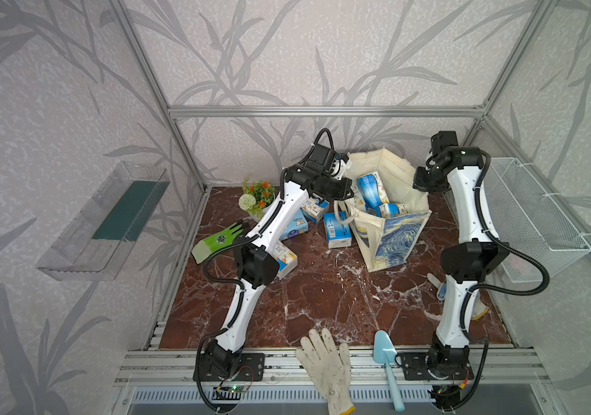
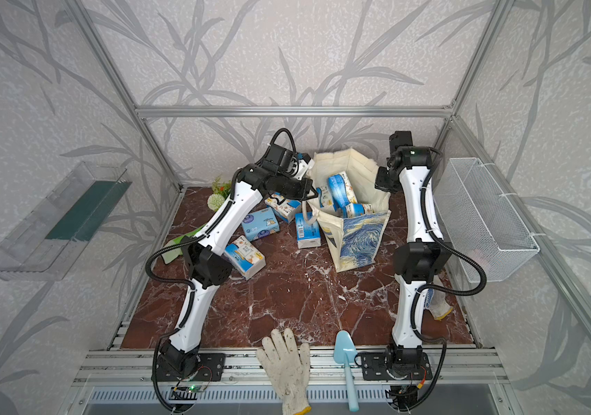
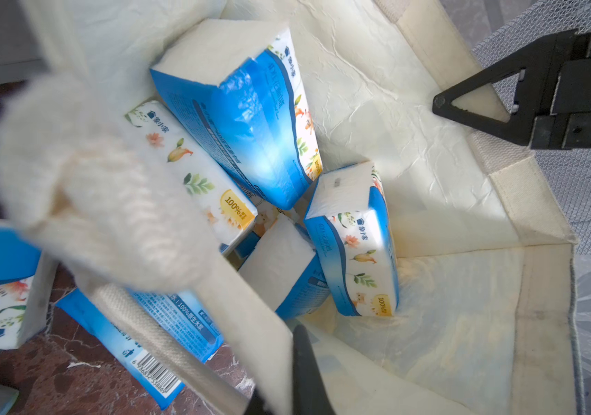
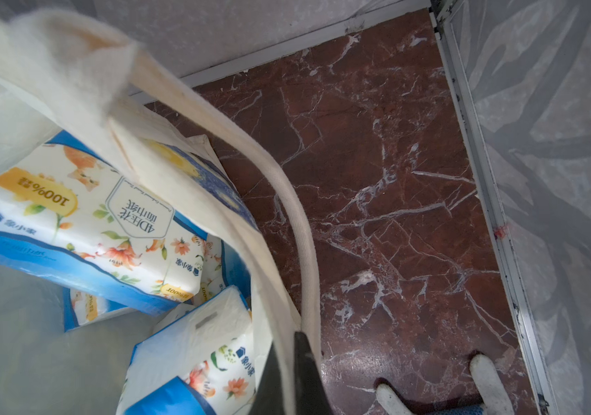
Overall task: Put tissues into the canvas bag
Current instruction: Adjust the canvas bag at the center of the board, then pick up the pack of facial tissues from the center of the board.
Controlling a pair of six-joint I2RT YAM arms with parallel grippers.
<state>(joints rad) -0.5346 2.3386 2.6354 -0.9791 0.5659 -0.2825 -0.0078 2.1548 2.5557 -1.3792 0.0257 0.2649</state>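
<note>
The canvas bag [image 1: 394, 237] [image 2: 358, 233] stands open at the back of the marble table, its Starry Night panel facing forward. My left gripper [image 1: 345, 168] [image 3: 287, 345] is shut on the bag's left rim, with the cream fabric pinched between its fingers. My right gripper [image 1: 419, 185] [image 4: 287, 345] is shut on the opposite rim beside a handle. Several tissues [image 1: 371, 188] [image 3: 251, 125] [image 4: 82, 222] lie inside the bag. More tissues [image 1: 337, 230] [image 2: 260, 224] lie on the table to the left of the bag, partly under my left arm.
A green glove [image 1: 215, 240] and a flower pot [image 1: 256, 197] sit at the table's left. A white work glove [image 1: 326, 363] and a blue trowel [image 1: 387, 363] lie at the front edge. A wire mesh basket [image 1: 535, 219] hangs on the right wall.
</note>
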